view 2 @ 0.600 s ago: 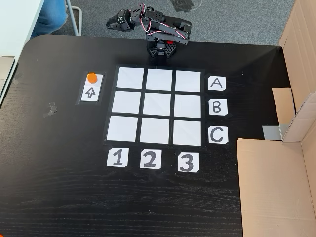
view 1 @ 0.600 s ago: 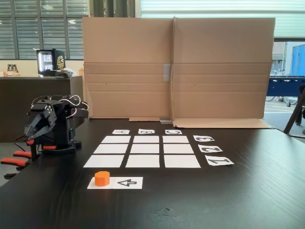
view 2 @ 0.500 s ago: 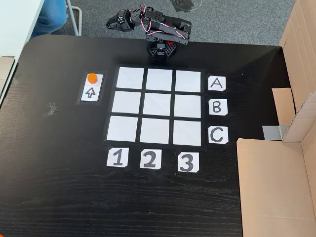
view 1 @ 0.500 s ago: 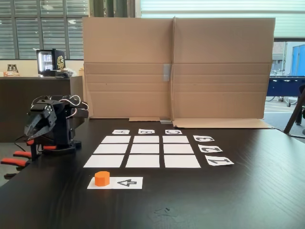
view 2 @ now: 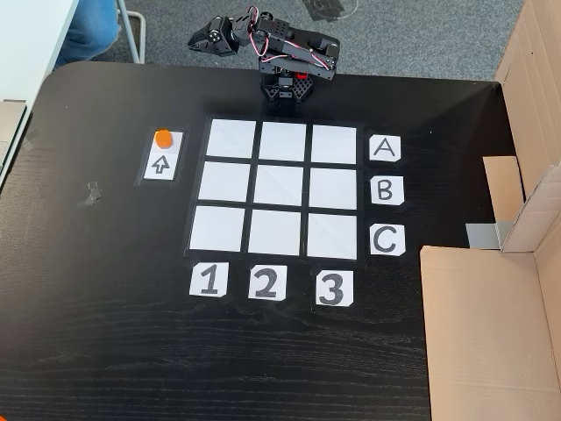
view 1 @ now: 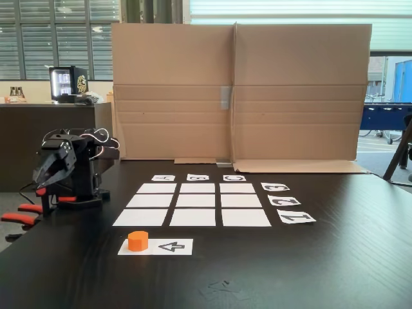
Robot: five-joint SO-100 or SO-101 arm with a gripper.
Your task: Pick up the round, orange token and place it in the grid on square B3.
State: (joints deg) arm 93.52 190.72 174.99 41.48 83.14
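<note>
The token (view 2: 163, 137) sits on the arrow card (view 2: 161, 156), left of the grid (view 2: 274, 188). The gripper (view 1: 46, 179) hangs folded beyond the grid; its jaws are shut.

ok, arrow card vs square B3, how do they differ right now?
The arrow card carries a printed black arrow; square B3 is blank white. The arrow card has the orange token standing on one end; square B3 has nothing on it. The arrow card lies alone beside the grid, on its column-1 side; square B3 sits in the grid, in the row by label B. Both are flat white paper on the black table.
</note>
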